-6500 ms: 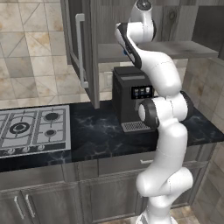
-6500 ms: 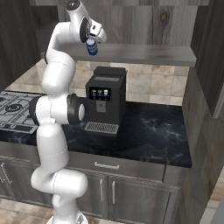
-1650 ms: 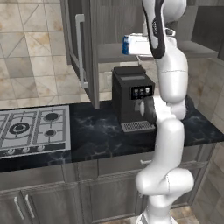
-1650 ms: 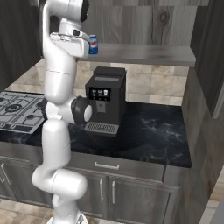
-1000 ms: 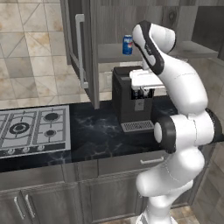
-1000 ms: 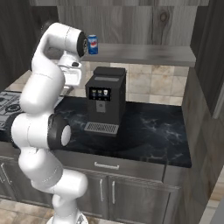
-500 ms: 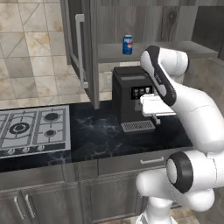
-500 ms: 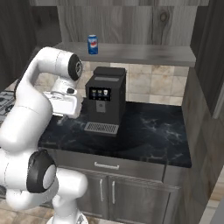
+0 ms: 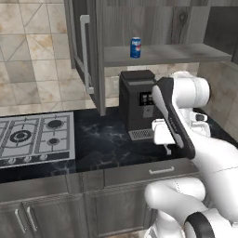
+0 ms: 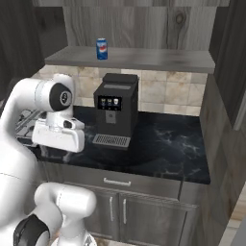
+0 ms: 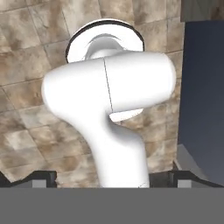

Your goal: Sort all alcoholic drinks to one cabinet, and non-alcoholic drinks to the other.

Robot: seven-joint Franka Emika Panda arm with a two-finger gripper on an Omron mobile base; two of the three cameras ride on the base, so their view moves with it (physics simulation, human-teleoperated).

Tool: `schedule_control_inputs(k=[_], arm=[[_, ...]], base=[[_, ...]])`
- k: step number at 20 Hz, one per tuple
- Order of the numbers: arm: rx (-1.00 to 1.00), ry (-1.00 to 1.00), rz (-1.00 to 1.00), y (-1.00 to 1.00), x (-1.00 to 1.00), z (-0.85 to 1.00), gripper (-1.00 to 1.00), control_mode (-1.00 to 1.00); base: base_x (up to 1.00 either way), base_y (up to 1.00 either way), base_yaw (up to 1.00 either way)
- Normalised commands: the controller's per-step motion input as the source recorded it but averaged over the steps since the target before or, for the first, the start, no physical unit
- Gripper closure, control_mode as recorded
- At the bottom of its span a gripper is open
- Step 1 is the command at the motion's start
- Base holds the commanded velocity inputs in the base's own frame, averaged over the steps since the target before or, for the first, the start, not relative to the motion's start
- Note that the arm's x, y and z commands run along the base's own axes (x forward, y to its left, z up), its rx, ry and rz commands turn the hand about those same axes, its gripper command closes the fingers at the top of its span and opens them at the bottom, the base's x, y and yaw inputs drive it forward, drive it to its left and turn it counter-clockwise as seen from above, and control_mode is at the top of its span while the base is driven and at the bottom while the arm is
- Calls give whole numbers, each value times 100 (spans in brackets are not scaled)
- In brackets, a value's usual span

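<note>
The blue soda can (image 9: 135, 47) (image 10: 102, 49) stands upright and alone on the bottom shelf (image 9: 176, 54) (image 10: 144, 58) of the open grey cabinet, whose door (image 9: 91, 69) hangs open to the left. My arm is folded low in front of the counter, well below the can. The hand (image 9: 164, 134) (image 10: 59, 135) points downward. In the hand view the gripper (image 11: 113, 178) is open, with its dark fingertips (image 11: 43, 178) far apart and nothing between them. The other drinks are out of view.
A black coffee machine (image 9: 138, 104) (image 10: 115, 111) stands on the dark marble counter (image 10: 168, 144) under the shelf. A gas hob (image 9: 35, 138) lies to the left. A dark door panel (image 10: 226, 62) stands at the right. Grey drawers and doors (image 10: 144, 202) run below.
The can stays on the shelf where it was let go. My arm has folded further down and back, bringing the open hand from shelf height to counter-front height.
</note>
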Motion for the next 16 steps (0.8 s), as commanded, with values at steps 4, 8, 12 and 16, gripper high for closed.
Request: schedule_control_inputs(k=[4, 8, 12, 16], arm=[[-1, -26, 7, -9, 0, -17, -100, -100], [1, -3, 9, -7, 1, -14, -100, -100], [0, -2, 3, 0, 0, -2, -100, 100], [0, 0, 0, 0, 0, 0, -100, 100]], base=[[0, 0, 0], [0, 0, 0], [-46, 7, 2], [-93, 20, 10]])
